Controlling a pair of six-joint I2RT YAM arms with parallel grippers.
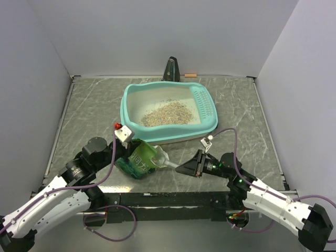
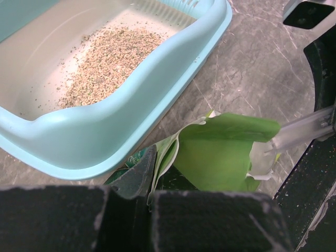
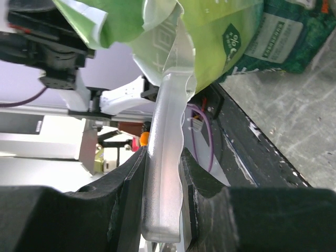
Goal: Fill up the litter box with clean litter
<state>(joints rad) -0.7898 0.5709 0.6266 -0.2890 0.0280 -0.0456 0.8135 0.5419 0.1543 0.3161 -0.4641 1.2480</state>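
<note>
The teal litter box (image 1: 127, 116) stands at the table's middle back, its sieve grid at the right end. A loose heap of beige clean litter (image 1: 168, 114) lies inside; it also shows in the left wrist view (image 2: 105, 63), behind the box's rim (image 2: 131, 107). My left gripper (image 1: 127, 154) is shut on the edge of an open green printed bag (image 1: 139, 160), just in front of the box. My right gripper (image 1: 180, 168) is shut on the translucent handle of a scoop (image 3: 165, 157), whose head is hidden inside the bag (image 3: 210, 31). The handle also shows in the left wrist view (image 2: 304, 128).
A dark upright object (image 1: 171, 69) and a small orange piece (image 1: 190, 75) sit by the back wall behind the box. Grey walls close in the left, right and back. A black rail (image 1: 173, 199) runs along the near edge.
</note>
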